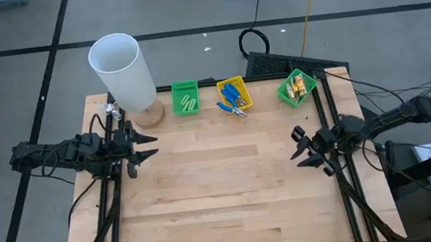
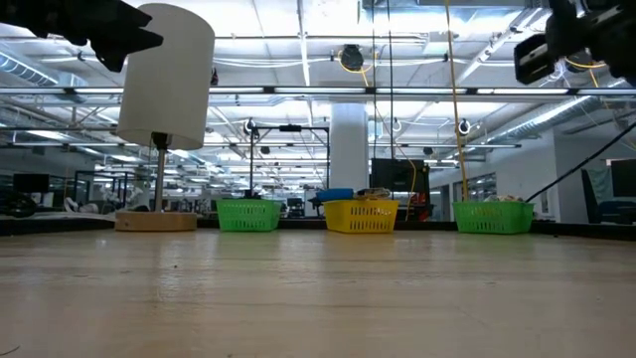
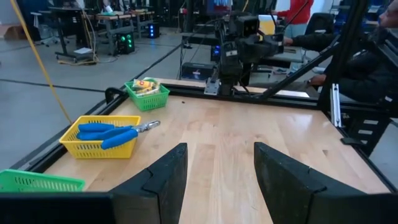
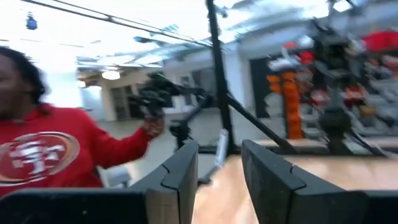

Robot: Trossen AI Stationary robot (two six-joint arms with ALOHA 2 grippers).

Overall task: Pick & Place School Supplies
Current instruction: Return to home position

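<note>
The left fingers stand partly open, with nothing between them and nothing touching them. They point across the counter from just inside its left edge, in the far half. In the low view they sit high above the wood. The right fingers are spread less wide and also hold nothing. They hang at the right edge about midway along it, raised well off the surface and facing the left arm.

All the supplies lie along the far edge, well away from both arms. The blue-handled tools are piled in the yellow bin at the middle of that edge, with one metal tip poking over its rim. The light-green pieces rest in the green bin just left of it. The yellow-orange sticks fill the corner green bin, which sits tilted near the far right corner.

A white cylinder stands on a round wooden base near the far left corner, beside the green bin. Past the right edge, the right wrist view shows a person in a red top.
</note>
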